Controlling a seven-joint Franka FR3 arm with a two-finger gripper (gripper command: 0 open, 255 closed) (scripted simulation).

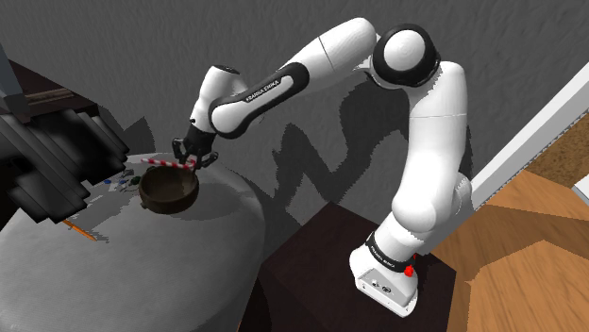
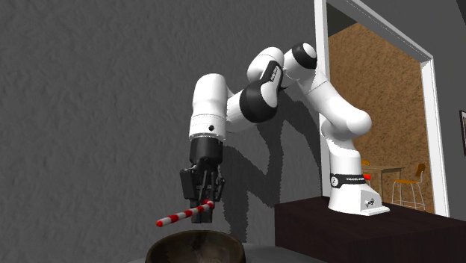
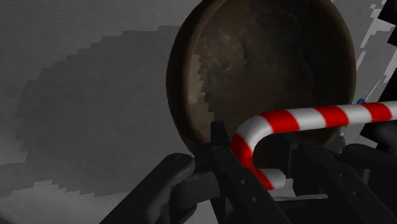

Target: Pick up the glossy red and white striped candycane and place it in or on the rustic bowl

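a: where's the candy cane (image 2: 179,217) right now?
b: in the air, clamped in the claw (image 2: 202,203) by its hooked end. the straight striped part sticks out sideways, nearly level, above the brown bowl (image 2: 196,245) and clear of it.
a: why grab the hook and not the straight part?
b: my guess is the curve gives the fingers (image 3: 232,175) something to close around, so it can't slide out lengthwise. in the wrist view the bend sits right between them.
a: and why hang it there?
b: the bowl stands on the grey table (image 1: 142,273), and the claw hangs by its rim so the long end reaches across the opening. i'd say the carrying is about done. lowering and letting go are left.
a: any risk?
b: the cane looks about as long as the bowl is wide, so it may land across the rim rather than drop inside. either would count.
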